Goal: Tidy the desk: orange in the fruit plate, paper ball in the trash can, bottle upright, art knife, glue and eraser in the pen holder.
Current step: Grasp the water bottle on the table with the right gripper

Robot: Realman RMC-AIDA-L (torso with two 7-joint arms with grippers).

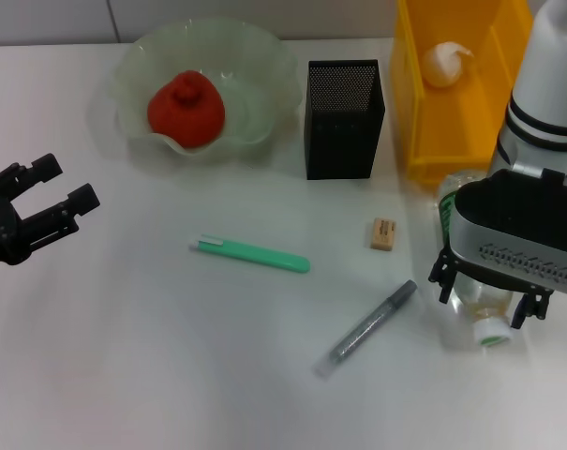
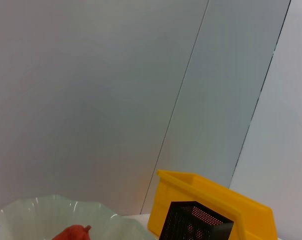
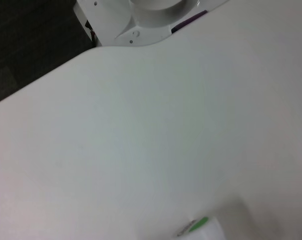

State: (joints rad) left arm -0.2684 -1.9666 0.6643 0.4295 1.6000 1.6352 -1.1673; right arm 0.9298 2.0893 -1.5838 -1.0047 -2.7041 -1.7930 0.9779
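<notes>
The orange [image 2: 73,233] sits in the fruit plate [image 2: 36,212] (pen holder [image 2: 193,222] beside).

The right gripper [image 1: 489,302] covers most of the small clear plastic bottle with green label [image 1: 478,319] lying near the large yellow rectangular plastic trash can [image 1: 456,141]; only its cap end and a bit of label show, and whether the jaws touch it cannot be told. The trash can is cut off at the head view's top edge. In the left wrist view the red-orange fuzzy orange [image 2: 73,233], pale-green scalloped fruit plate [image 2: 41,215] and black mesh pen holder [image 2: 193,222] run off the edge.
</notes>
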